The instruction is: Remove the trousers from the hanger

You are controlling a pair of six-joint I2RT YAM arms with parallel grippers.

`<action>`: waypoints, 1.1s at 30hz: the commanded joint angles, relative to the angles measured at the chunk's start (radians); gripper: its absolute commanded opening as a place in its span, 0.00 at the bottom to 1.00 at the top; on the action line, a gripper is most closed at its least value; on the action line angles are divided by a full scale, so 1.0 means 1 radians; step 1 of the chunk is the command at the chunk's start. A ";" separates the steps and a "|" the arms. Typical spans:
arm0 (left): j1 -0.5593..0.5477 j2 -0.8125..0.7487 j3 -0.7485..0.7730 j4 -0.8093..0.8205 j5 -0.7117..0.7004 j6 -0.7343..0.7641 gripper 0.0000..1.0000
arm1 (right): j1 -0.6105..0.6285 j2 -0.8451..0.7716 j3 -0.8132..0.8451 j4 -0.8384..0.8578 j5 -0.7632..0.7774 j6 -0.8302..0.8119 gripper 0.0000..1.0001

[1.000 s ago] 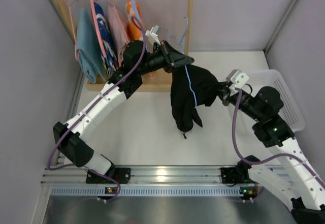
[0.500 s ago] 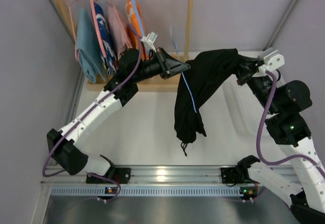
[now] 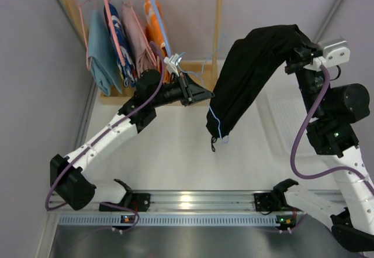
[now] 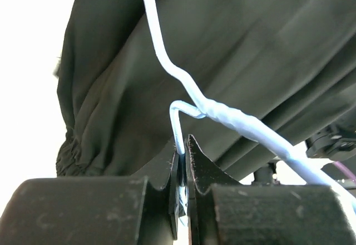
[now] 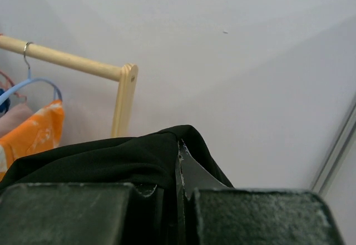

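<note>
The left gripper [image 4: 183, 155] is pressed together on the thin pale-blue wire of the hanger [image 4: 239, 124]. The twisted neck of the wire sits just above the fingertips. From there one strand curves up across the black trousers [image 4: 250, 45], which fill most of the left wrist view, a gathered hem at the lower left. From above, this gripper points right, just beside the left edge of the cloth and over the table [image 3: 163, 158]. The wire is hard to trace in that view. A pale blue line along the low end of the cloth is probably part of it, but I cannot tell whether it runs inside the trousers.

The right gripper [image 5: 179, 164] is clamped on a fold of the black trousers, with cloth bunched over its left finger. In the top view it is raised high on the right. The black trousers drape from it down and to the left as a long band, a drawstring dangling from the low end near the left gripper.

Behind the left arm stands the wooden rack [image 3: 219, 18]. The orange trousers [image 3: 156, 33] hang on it beside blue and pink garments [image 3: 99, 50], well apart from the black pair.
</note>
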 commanded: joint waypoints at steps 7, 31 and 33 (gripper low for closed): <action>0.004 -0.049 -0.089 0.048 0.023 0.034 0.00 | -0.015 0.028 0.169 0.219 0.069 -0.112 0.00; 0.003 -0.102 -0.109 0.049 0.091 0.129 0.00 | -0.453 0.029 -0.013 0.313 0.117 -0.204 0.00; 0.003 -0.102 -0.089 0.048 0.098 0.154 0.00 | -0.587 0.063 -0.006 0.302 0.060 -0.157 0.00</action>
